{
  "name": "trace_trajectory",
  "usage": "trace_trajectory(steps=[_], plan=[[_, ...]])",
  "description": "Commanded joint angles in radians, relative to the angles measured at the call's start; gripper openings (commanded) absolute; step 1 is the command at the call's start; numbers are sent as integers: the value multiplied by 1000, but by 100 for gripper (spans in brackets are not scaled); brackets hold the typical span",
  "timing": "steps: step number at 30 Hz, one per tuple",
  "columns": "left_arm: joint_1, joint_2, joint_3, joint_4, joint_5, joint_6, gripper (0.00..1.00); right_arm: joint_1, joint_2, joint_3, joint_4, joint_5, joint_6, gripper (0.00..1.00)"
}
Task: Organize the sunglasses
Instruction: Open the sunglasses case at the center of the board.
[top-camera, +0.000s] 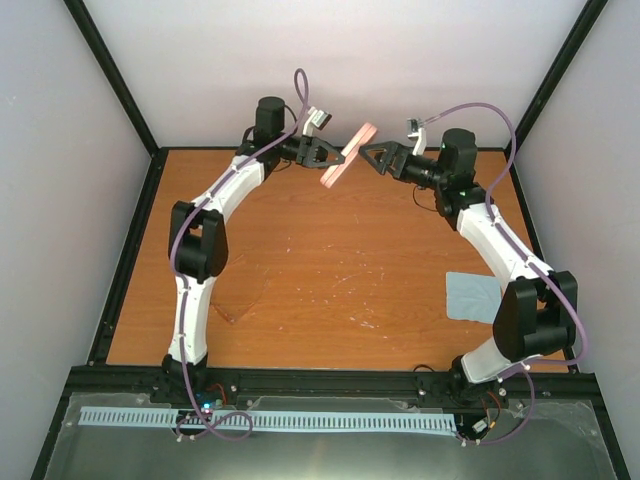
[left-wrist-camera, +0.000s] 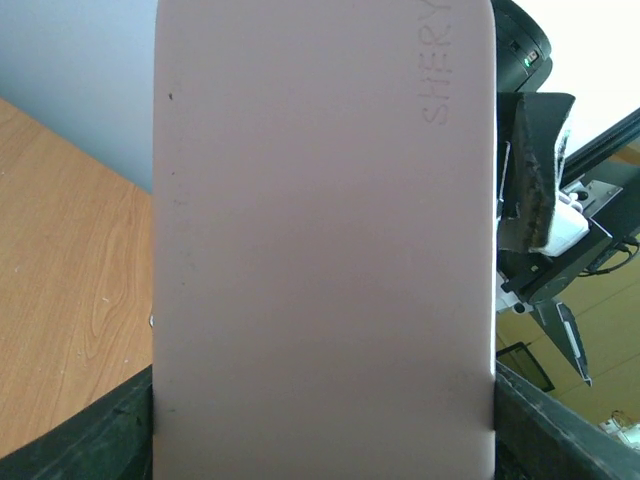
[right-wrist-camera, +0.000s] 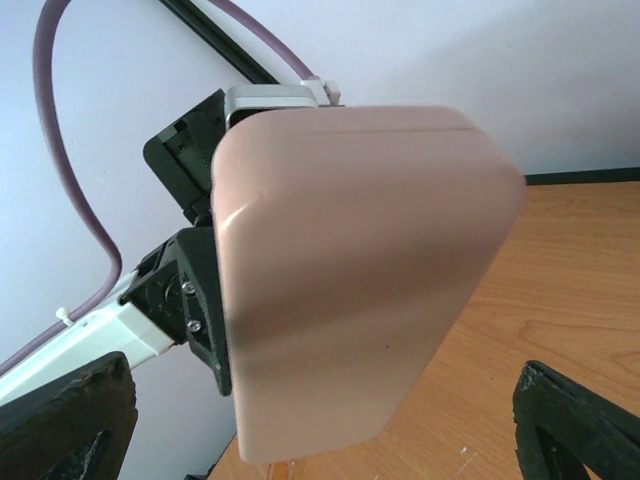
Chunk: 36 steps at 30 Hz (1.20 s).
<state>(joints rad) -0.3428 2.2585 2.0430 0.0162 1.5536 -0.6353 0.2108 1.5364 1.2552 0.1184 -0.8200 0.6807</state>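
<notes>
Pink oblong case (top-camera: 362, 137) hangs clamped in left gripper (top-camera: 338, 152); right gripper (top-camera: 366, 152) gapes wide, empty. We would pinch its free edge squarely.

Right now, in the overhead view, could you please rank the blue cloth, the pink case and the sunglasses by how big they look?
1. Blue cloth: largest.
2-3. Pink case and sunglasses: alike in length; the case is raised nearer the camera and tilted, so I won't rank them.
</notes>
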Motion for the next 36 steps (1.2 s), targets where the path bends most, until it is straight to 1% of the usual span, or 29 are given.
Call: trace_trajectory(steps=[1, 4, 8, 13, 15, 20, 22, 24, 29, 33, 36], plan=[[-6, -81, 59, -100, 399, 94, 29, 8, 11, 21, 41, 22, -24, 100], [-11, -92, 54, -120, 399, 110, 29, 10, 28, 23, 72, 9, -10, 100], [-14, -105, 55, -143, 399, 126, 29, 21, 48, 33, 70, 8, -16, 100], [-20, -111, 54, -159, 399, 135, 29, 25, 77, 39, 158, -34, 32, 100], [-21, -111, 51, -159, 400, 135, 29, 56, 89, 55, 174, -50, 39, 100], [-24, -111, 50, -150, 399, 123, 29, 73, 116, 67, 193, -80, 47, 100], [-27, -110, 51, -144, 399, 113, 29, 72, 121, 60, 215, -90, 60, 97], [-28, -110, 52, -141, 399, 109, 29, 72, 119, 53, 234, -93, 72, 94], [-28, -106, 51, -136, 399, 95, 29, 73, 97, 22, 246, -94, 72, 98], [-28, -103, 51, -126, 399, 82, 29, 73, 85, 1, 267, -97, 80, 95], [-28, -98, 55, -120, 399, 69, 29, 70, 80, -7, 285, -107, 88, 95]])
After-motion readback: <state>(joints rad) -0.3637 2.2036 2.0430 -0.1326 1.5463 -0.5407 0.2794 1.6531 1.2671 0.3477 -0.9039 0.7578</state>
